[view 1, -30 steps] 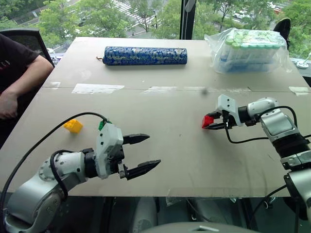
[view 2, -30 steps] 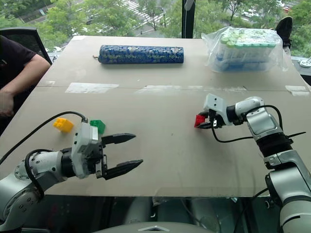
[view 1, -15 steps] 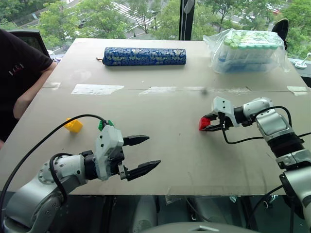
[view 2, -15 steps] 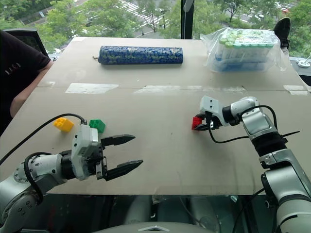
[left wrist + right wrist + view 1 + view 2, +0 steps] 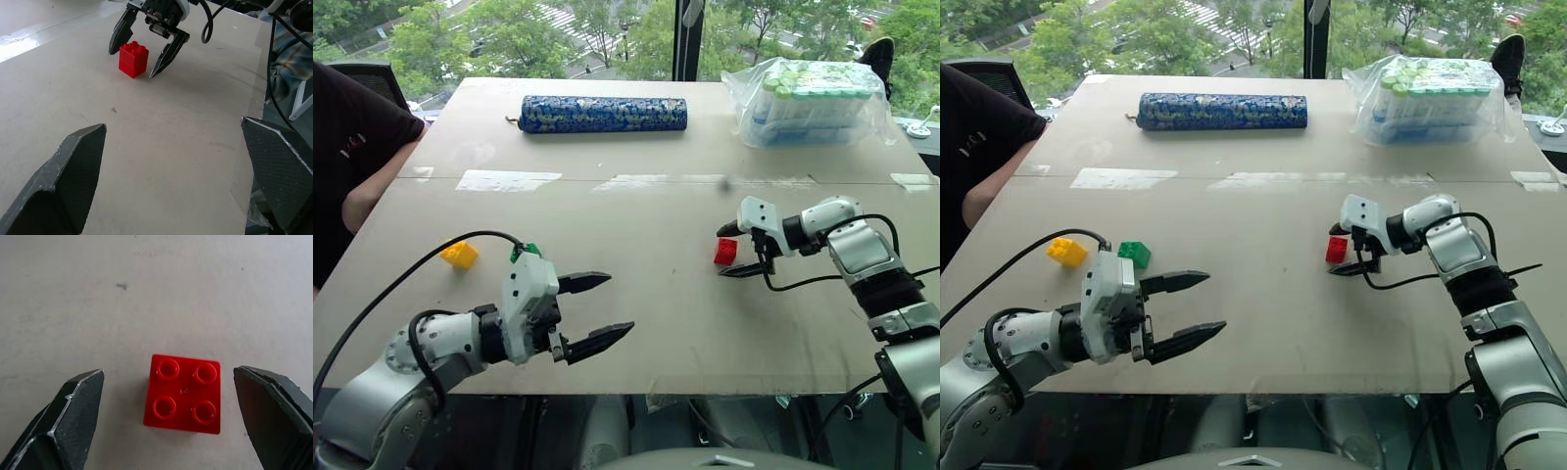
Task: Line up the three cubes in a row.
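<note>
Resting studs-up, glossy red cube

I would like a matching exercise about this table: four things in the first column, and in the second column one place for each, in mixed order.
Column one:
1. red cube
2. green cube
3. yellow cube
4. blue roll

Column two:
A. far side of the table, lying lengthwise
B. between the open fingers of the right gripper
C. nearest the table's left edge
D. just right of the yellow cube

Pairs: 1-B, 2-D, 3-C, 4-A
</note>
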